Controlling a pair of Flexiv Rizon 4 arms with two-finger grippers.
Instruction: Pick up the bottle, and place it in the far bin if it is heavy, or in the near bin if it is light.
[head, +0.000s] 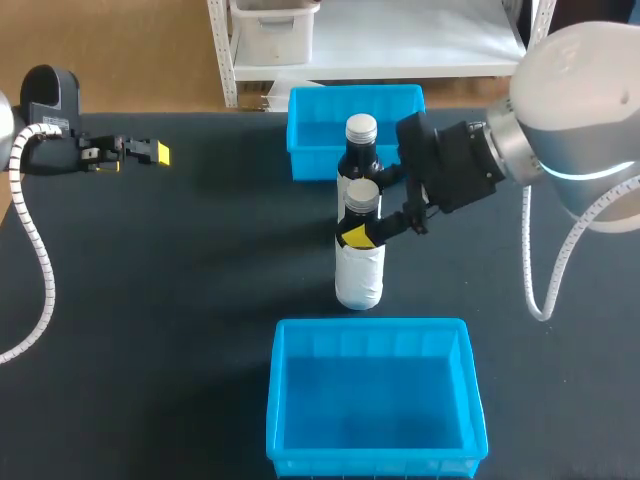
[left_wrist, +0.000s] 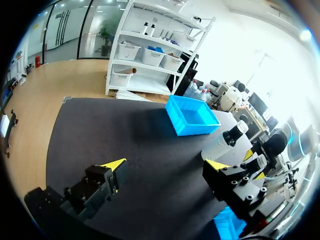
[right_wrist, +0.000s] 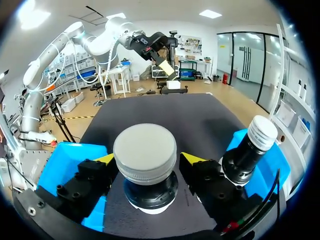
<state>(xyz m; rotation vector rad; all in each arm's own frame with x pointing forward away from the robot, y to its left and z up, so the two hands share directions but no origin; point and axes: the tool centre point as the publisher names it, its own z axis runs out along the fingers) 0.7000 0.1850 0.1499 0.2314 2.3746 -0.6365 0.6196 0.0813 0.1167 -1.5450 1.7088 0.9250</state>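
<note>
Standing upright near the middle of the desk (head: 180, 290), the bottle (head: 359, 272) has a white label and a pale screw cap (right_wrist: 145, 150); it sits between two blue bins, the far bin (head: 305, 135) beyond it toward the desk's back edge and the near bin (head: 283, 400) in front of it by the front edge; its base looks to rest on the desk, inside neither bin; a second bottle (head: 360, 155), dark at the neck with the same pale top, stands just behind the first and just in front of the far bin; the right gripper (head: 369, 210) comes in from the right, and its open fingers (right_wrist: 202, 177) straddle the first bottle at neck and shoulder, one yellow tip on each side just under the cap; in the right wrist view the second bottle stands just beside that gripper; the left gripper (head: 150, 152) hangs over the desk's far left part, well apart from both bottles and both bins; its fingers (left_wrist: 95, 185) are spread wide with nothing between them.
</note>
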